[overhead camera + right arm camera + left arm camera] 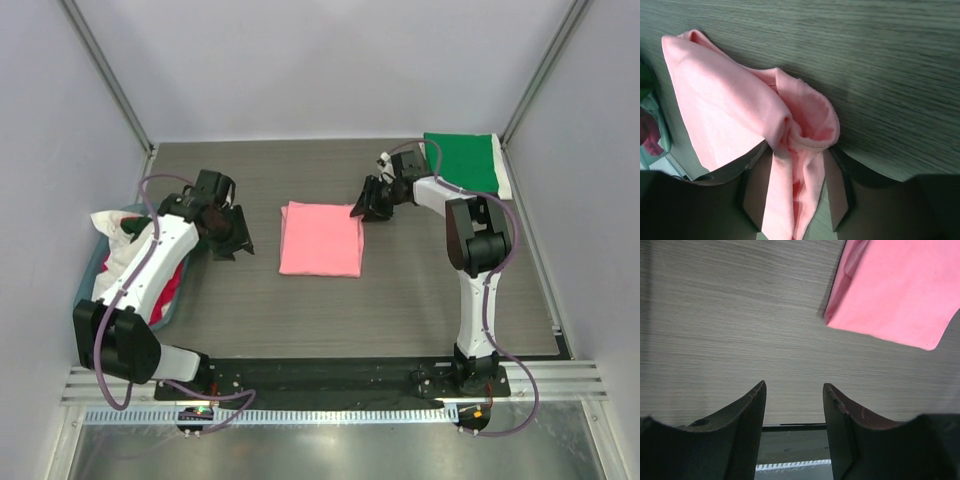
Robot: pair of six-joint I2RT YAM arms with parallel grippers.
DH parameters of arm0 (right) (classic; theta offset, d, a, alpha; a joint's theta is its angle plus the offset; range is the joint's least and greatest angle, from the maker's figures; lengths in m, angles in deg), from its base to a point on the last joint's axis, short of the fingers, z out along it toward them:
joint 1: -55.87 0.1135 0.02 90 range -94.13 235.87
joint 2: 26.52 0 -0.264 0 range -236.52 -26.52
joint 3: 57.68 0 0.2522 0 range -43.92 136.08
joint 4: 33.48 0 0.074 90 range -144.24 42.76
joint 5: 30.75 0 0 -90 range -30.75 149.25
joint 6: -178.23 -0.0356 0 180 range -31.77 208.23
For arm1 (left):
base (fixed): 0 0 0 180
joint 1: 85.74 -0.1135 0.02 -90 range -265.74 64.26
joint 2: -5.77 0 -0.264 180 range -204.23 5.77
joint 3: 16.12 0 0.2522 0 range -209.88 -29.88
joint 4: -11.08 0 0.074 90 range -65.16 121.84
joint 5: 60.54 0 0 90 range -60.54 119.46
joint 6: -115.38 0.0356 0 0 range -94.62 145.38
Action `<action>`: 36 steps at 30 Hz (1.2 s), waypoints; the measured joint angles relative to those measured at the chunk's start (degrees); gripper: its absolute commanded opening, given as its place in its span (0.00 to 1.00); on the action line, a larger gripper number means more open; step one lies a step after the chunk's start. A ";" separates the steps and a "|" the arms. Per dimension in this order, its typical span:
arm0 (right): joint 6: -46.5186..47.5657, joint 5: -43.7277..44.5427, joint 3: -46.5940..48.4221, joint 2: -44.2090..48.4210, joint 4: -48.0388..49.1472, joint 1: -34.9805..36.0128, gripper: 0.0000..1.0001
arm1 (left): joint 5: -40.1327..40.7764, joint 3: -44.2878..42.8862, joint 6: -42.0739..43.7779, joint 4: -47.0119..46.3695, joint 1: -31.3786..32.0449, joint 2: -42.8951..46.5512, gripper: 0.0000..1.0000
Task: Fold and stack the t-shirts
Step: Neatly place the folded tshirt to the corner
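A salmon-pink t-shirt [320, 240] lies folded into a rough square at the table's middle. My right gripper [366, 207] is at its far right corner, closing on a bunched fold of the pink cloth [800, 150]. My left gripper [230, 240] is open and empty, raised over bare table to the left of the shirt; the pink shirt's corner [890, 295] shows at the upper right of the left wrist view. A folded bright green t-shirt [462, 160] lies at the far right corner. White and red shirts [125, 240] sit heaped in the teal tub.
The teal plastic tub [92, 262] stands at the left edge, partly under my left arm. Grey walls close in the table on three sides. A metal rail [330, 385] runs along the near edge.
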 measured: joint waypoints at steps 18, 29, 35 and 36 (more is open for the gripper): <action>3.39 -0.26 -6.32 4.59 1.90 0.44 0.01 | 7.15 6.49 2.01 2.38 0.00 13.99 0.49; 15.06 20.96 -2.34 19.37 -11.69 -0.33 0.01 | 11.17 12.57 3.52 1.99 0.00 24.46 0.50; 21.49 30.14 2.36 20.94 -13.97 -1.44 0.01 | 10.75 15.96 3.65 -1.84 0.00 23.10 0.49; 22.53 31.17 3.23 20.94 -14.23 -1.66 0.01 | 10.80 16.35 3.63 -2.10 0.00 22.67 0.49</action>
